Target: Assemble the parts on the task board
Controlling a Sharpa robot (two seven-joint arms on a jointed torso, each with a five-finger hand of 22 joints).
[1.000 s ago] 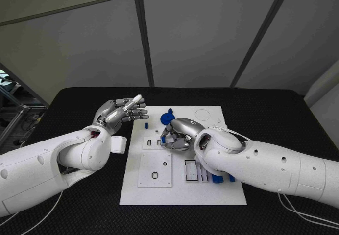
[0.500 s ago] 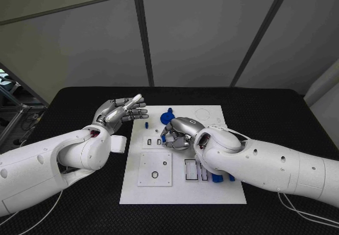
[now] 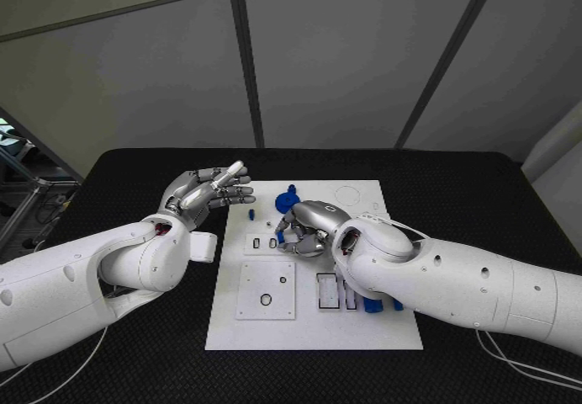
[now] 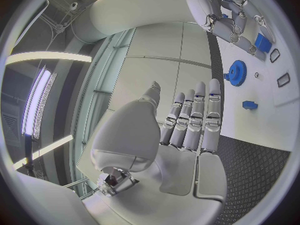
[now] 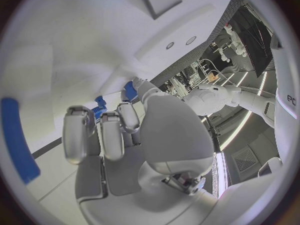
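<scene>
The white task board (image 3: 249, 335) lies mid-table. My right hand (image 3: 304, 229) hovers low over its middle with fingers curled down, and a small blue part (image 5: 129, 91) shows pinched at its fingertips (image 5: 127, 116). The left wrist view catches the same blue bit (image 4: 223, 16) among those fingers. A blue gear (image 3: 285, 202) sits just beyond this hand, and a small blue piece (image 3: 252, 215) lies left of it. My left hand (image 3: 206, 192) is raised beside the board's far left corner, palm sideways, fingers (image 4: 195, 119) straight and apart from the thumb, holding nothing.
More blue parts (image 3: 371, 305) lie on the board's right side, partly under my right forearm. A raised white panel (image 3: 266, 290) with holes sits on the board's near left. Black table (image 3: 145, 353) surrounds the board.
My right hand has stayed where it was. The left hand has stayed still.
</scene>
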